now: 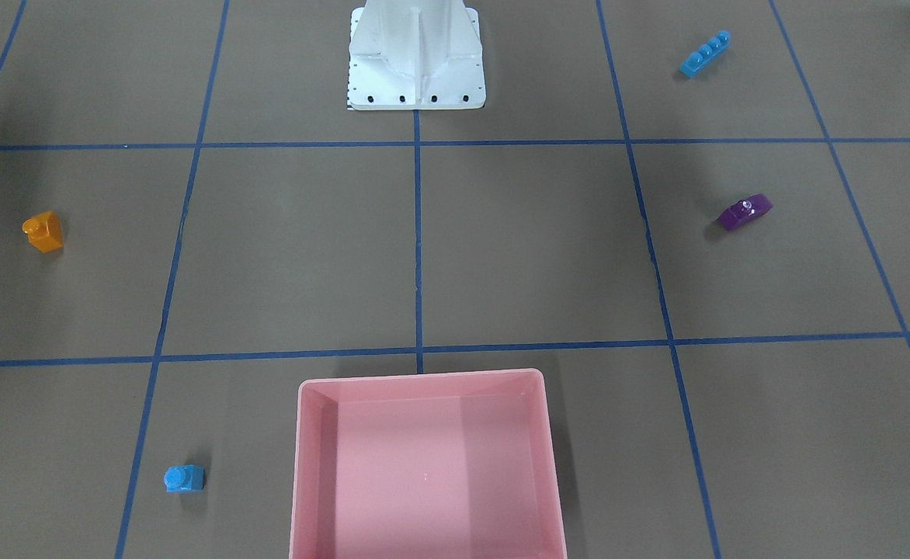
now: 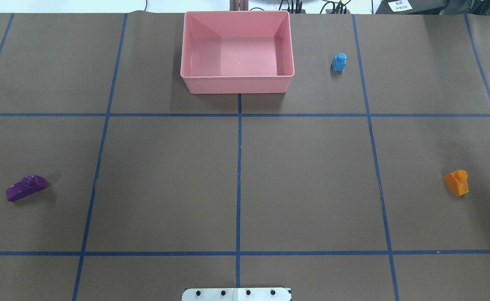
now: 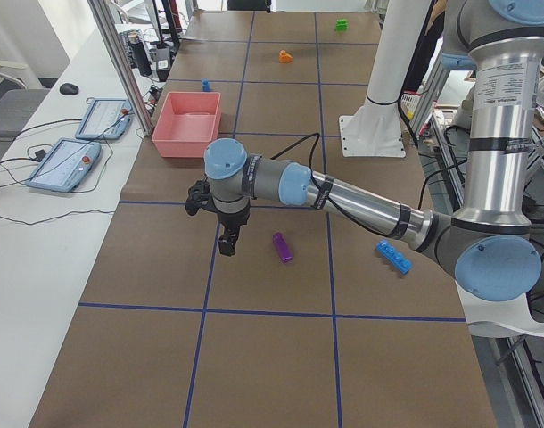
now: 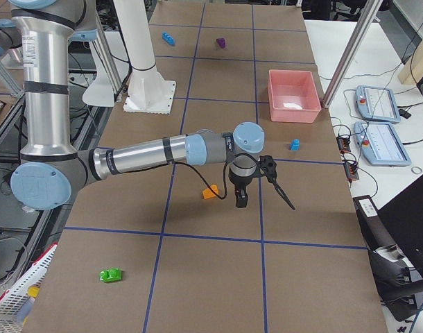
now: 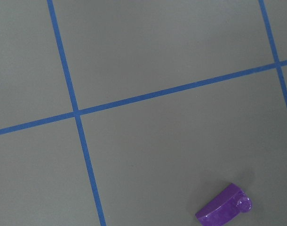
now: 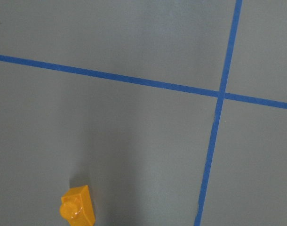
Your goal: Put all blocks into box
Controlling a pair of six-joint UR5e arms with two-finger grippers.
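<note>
The pink box [image 2: 236,83] stands empty at the table's far middle edge. The small light-blue brick [image 2: 339,62] stands just right of it. The orange brick [image 2: 456,182] lies far right, the purple brick [image 2: 25,187] far left. The long light-blue brick [image 1: 705,53] lies near the robot's left side. The green brick [image 4: 111,275] lies at the far right end. My left gripper [image 3: 222,236] hangs above the table beside the purple brick [image 3: 282,247]. My right gripper [image 4: 240,198] hangs beside the orange brick [image 4: 210,193]. I cannot tell whether either is open.
The white pedestal base [image 1: 416,78] stands at the robot's side of the table. Teach pendants [image 3: 62,165] lie on the side desk beyond the box. Blue tape lines grid the brown table.
</note>
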